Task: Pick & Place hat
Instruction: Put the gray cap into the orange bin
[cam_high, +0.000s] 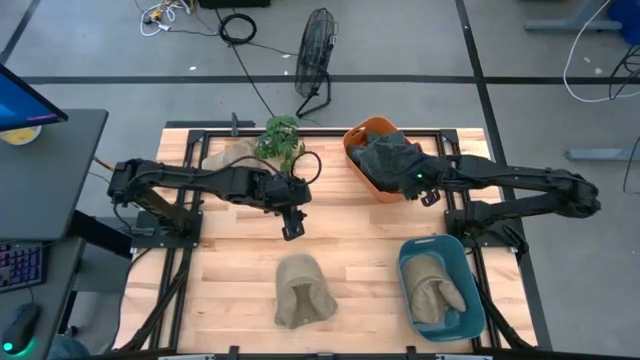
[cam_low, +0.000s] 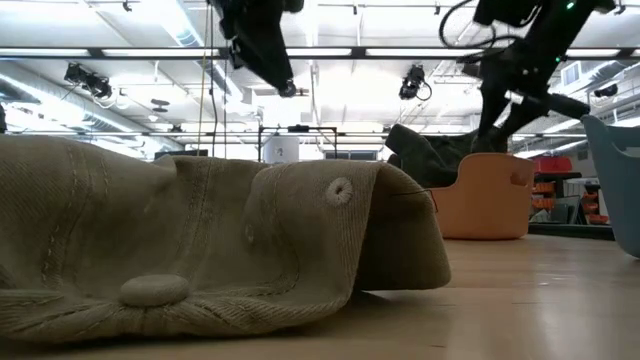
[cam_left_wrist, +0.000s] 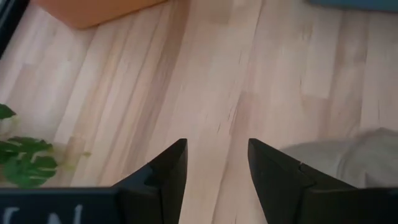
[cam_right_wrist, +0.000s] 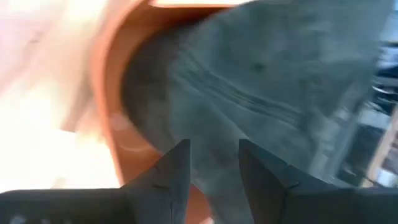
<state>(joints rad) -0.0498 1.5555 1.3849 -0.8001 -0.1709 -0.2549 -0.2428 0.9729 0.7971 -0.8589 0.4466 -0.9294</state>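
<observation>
We see a grey concrete floor (cam_high: 420, 40) all around the wooden table (cam_high: 350, 240), crossed by dark tape lines (cam_high: 300, 77). A black floor fan (cam_high: 316, 55) stands on it just beyond the table's far edge, with a black cable (cam_high: 245, 60) trailing to a coil (cam_high: 237, 27) farther back. To the left we see a dark desk (cam_high: 50, 170) carrying a blue-lit monitor (cam_high: 25, 100), a keyboard (cam_high: 20, 268) and a mouse (cam_high: 20, 325). White cables (cam_high: 590, 50) loop over the floor at the far right. From the low view we look into a large hall with a white ceiling (cam_low: 130, 90), long strip lights (cam_low: 100, 52) and black fixtures hanging from it (cam_low: 415, 82).
</observation>
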